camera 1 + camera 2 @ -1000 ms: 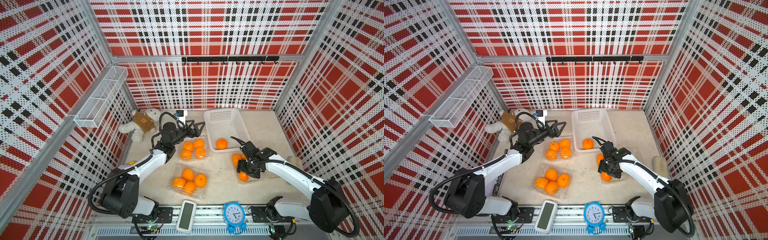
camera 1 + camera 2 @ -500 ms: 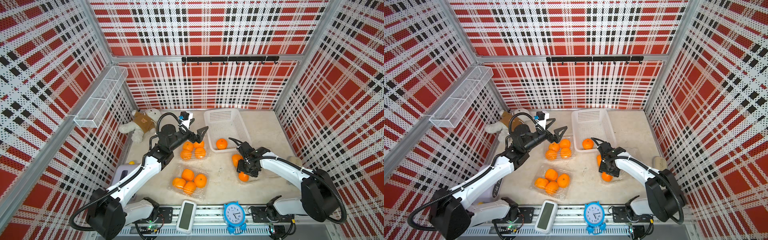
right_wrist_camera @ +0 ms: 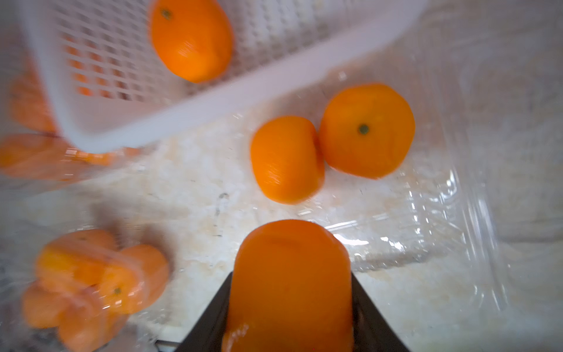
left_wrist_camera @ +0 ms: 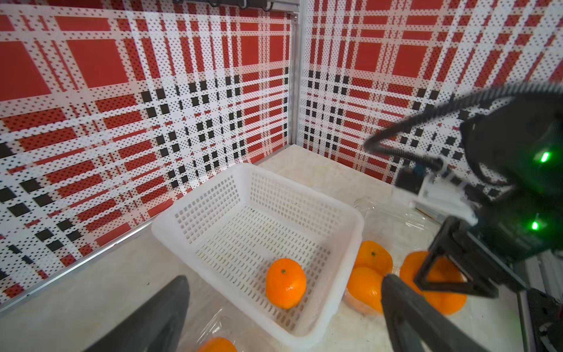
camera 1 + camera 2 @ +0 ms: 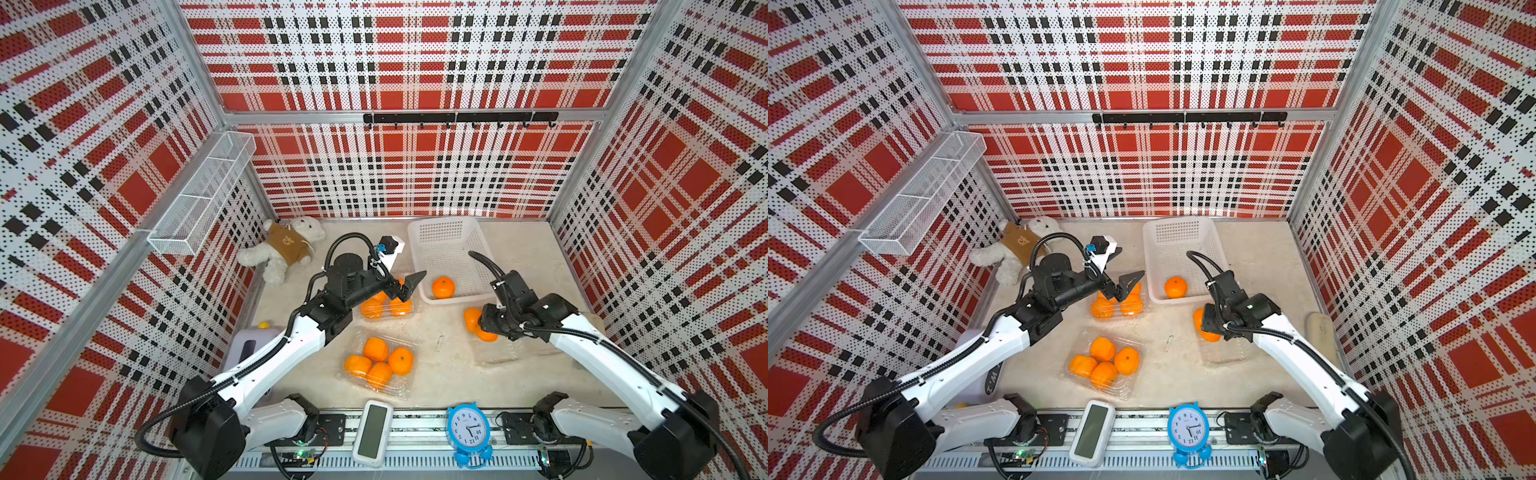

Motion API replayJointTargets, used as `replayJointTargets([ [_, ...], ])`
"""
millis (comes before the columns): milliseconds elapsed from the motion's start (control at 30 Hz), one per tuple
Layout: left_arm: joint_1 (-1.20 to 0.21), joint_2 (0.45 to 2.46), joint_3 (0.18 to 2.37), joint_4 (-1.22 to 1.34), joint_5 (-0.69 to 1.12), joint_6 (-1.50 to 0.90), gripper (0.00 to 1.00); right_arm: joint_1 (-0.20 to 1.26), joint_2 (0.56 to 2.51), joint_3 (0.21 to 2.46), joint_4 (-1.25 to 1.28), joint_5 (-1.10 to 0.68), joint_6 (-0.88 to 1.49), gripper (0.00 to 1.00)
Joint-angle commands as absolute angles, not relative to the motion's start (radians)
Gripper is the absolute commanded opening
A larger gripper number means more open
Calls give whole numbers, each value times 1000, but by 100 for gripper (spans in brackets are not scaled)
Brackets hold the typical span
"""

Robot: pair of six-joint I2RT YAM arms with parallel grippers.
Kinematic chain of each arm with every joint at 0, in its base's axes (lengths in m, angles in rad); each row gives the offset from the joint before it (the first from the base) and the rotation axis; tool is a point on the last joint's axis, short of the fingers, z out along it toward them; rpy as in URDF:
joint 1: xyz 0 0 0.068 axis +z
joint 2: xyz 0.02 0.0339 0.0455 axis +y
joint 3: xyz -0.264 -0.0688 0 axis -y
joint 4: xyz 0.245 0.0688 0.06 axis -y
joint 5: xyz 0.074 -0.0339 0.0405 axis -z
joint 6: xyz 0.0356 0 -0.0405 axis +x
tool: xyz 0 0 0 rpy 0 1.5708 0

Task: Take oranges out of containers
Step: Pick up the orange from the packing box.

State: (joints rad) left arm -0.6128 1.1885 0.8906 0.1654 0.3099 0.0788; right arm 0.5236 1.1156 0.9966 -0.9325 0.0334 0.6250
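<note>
- A small round bright-orange mandarin, the gripped orange (image 3: 289, 259), sits clamped between the two black fingers of the right gripper (image 3: 291, 275). In the right wrist view it fills the gap and touches both fingers.
- This grip is over the right-hand container (image 5: 496, 353), a clear, thin rectangular plastic tray on the beige tabletop (image 5: 440, 374). The fruit is clear of the tray floor.
- A loose pair of oranges (image 3: 367, 131) lie touching each other just past the gripper, at the tray end nearest the basket. The clear plastic makes it hard to tell whether both are inside its wall.
- The middle container (image 5: 401, 388), another clear tray, sits near the front and holds four packed oranges (image 5: 376, 349).
- The third container (image 5: 1145, 309), also a clear tray, is just left of the basket. Its rear oranges (image 5: 1102, 309) are partly hidden by the arm above.
- The left gripper (image 4: 283, 279) hangs over that tray with its jaws spread wide and nothing between them, facing the basket.
- The white perforated plastic basket (image 5: 451, 232) stands at the back with one basket orange (image 5: 443, 286) in its near end.
- Further out are a white teddy bear in a brown shirt (image 5: 286, 247), a blue alarm clock (image 5: 469, 432) and a white wire-mesh shelf (image 5: 199, 199).
</note>
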Motion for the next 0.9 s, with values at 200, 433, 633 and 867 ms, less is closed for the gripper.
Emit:
replayJointTargets([
  [200,-740,1241,931,113,355,250,99,432,1165,1229,-726,-283,402,35],
  [433,-776,1256,951,60,278,284,99,430,1224,1214,-472,-559,504,34],
  [633,-783,1276,963,60,204,291,100,492,1261,1195,-373,-604,534,34],
  [867,-777,1308,1005,53,178,268,94,536,1311,1196,-363,-621,538,34],
])
